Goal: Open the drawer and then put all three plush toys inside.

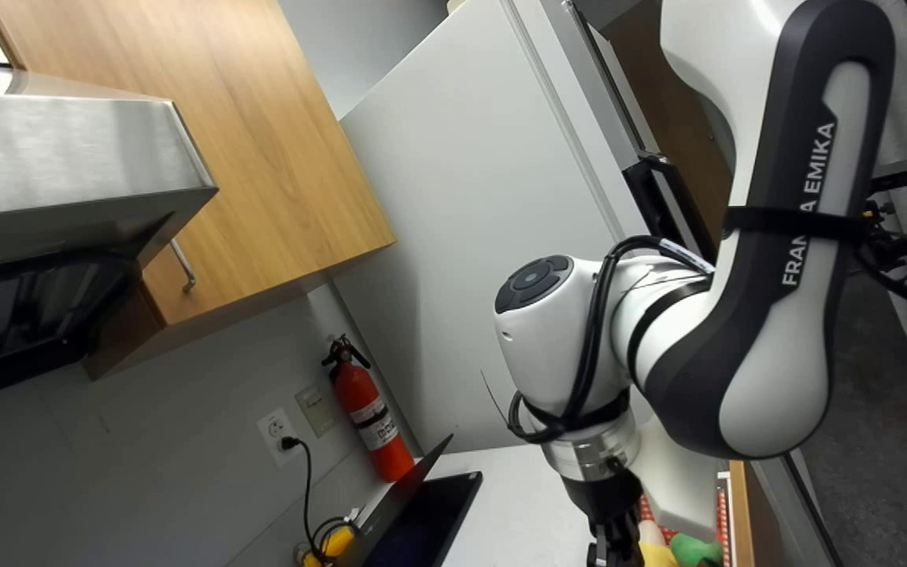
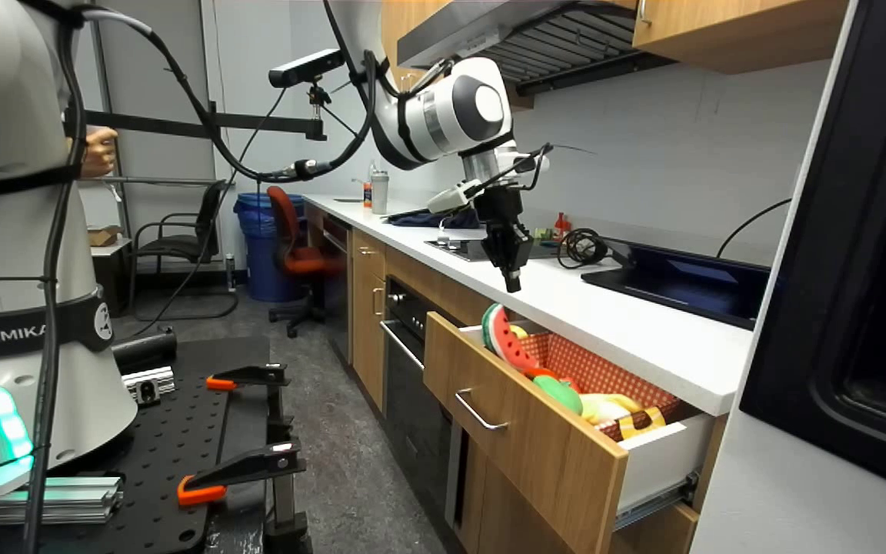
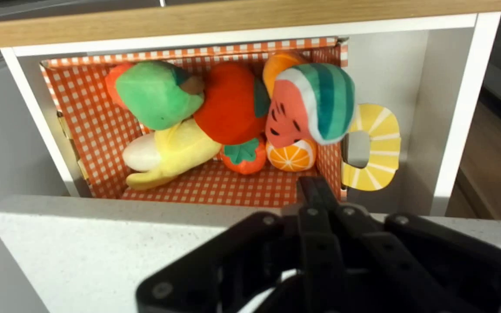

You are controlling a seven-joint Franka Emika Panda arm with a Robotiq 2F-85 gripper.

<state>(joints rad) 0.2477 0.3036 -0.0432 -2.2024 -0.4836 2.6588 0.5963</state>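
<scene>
The drawer (image 2: pixel 535 446) is standing pulled out, and inside its checked box (image 3: pixel 89 134) a green toy (image 3: pixel 150 95), a red toy (image 3: pixel 228 104) and an orange-yellow toy (image 3: pixel 278 68) are lying, the last partly hiding beyond a watermelon (image 3: pixel 326 102); loading is probably nearing its end. The tool (image 3: pixel 313 187) is hanging above, near the edge of the counter (image 3: pixel 102 243), its jaws meeting, holding nothing. The watermelon is apparently poking up high, so a careless sideways sweep would be risking knocking it out, and a straight descent would be risking hitting the counter's lip

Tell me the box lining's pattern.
The lining has red and white checks, clearest in the wrist view.
</scene>
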